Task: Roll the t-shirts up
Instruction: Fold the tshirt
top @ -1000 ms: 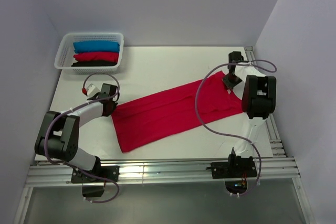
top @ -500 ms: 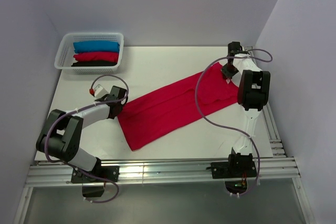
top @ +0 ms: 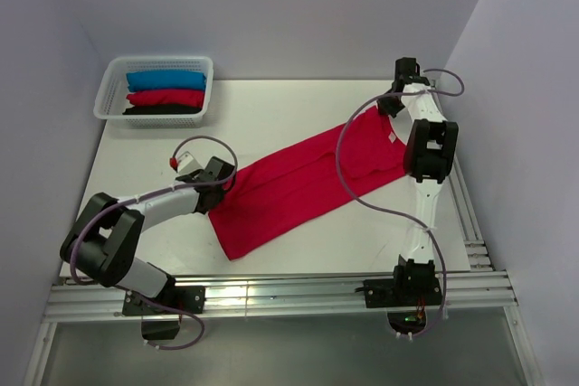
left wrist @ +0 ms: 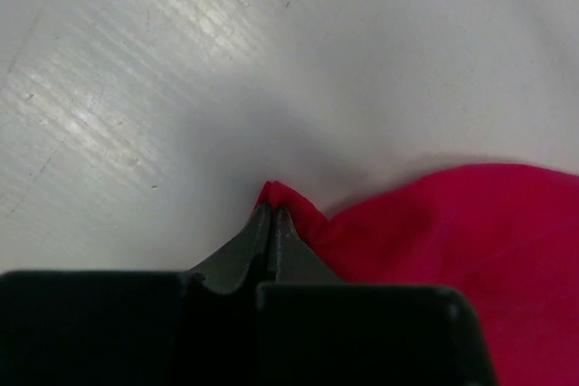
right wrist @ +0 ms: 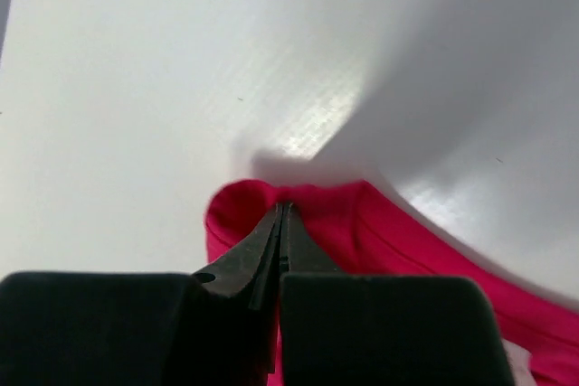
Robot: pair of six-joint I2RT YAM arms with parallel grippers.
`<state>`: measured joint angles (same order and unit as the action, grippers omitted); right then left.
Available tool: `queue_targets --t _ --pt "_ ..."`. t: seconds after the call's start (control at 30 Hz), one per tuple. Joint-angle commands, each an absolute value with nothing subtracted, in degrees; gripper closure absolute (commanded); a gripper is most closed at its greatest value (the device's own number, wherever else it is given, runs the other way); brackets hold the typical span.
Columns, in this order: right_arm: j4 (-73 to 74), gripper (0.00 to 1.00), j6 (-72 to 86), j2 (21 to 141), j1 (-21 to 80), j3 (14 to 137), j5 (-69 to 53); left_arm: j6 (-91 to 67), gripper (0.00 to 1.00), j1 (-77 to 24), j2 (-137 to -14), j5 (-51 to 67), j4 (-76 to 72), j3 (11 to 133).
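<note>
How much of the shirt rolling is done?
Done: a blue bundle, a red bundle and a black bundle sit rolled in the basket. In hand: the crimson shirt lies as a long flat strip, the left gripper and right gripper each pinching one end. Left: rolling it up.

light: bright, overhead | shadows: soft | glare: patches on table [right wrist: 317, 128] | blur: wrist-view foregrounds
</note>
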<state>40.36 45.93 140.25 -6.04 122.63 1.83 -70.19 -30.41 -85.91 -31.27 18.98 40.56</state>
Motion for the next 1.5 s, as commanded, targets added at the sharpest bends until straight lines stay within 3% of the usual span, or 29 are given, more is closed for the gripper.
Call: queue_targets --t 0.0,0.17,0.23,0.3,0.43,0.5,0.77,0.97,1.27,1.47 --pt "39.7 1.0 45.8 143.9 -6.5 127.8 -2.5 -71.3 1.0 -31.1 -85.2 -26.1 30.8 37.4" --pt "35.4 0.97 46.1 142.7 -6.5 126.5 -4.6 -71.5 1.0 -30.9 -83.1 -29.8 34.9 39.6" --pt "33.6 0.87 45.4 139.5 -6.6 123.5 -4.5 -70.3 1.0 -30.2 -83.5 -30.1 35.6 41.7" --pt "33.0 0.67 44.0 136.6 -6.9 122.4 -4.2 -69.4 1.0 -28.8 -84.7 -30.7 35.9 43.1" --pt "33.5 0.55 41.8 128.8 -8.3 118.1 -2.9 -66.2 1.0 -25.6 -85.1 -32.1 35.9 46.0" --pt "30.3 0.52 40.4 124.0 -8.8 109.7 -3.1 -65.0 1.0 -23.5 -84.3 -32.2 35.2 45.9" --pt "18.1 0.5 43.3 95.9 -11.3 72.3 -7.6 -61.1 1.0 -19.2 -86.0 -31.6 32.3 46.9" --pt "15.3 0.5 41.8 87.1 -12.7 56.2 -9.9 -60.5 1.0 -19.1 -85.0 -30.5 30.4 45.9" --pt "9.7 0.5 43.5 79.8 -13.0 42.4 -10.1 -59.5 1.0 -19.1 -83.5 -30.2 30.1 45.7" --pt "8.1 0.51 44.6 81.5 -12.9 40.5 -9.2 -59.4 1.0 -19.1 -81.5 -29.8 30.0 45.0"
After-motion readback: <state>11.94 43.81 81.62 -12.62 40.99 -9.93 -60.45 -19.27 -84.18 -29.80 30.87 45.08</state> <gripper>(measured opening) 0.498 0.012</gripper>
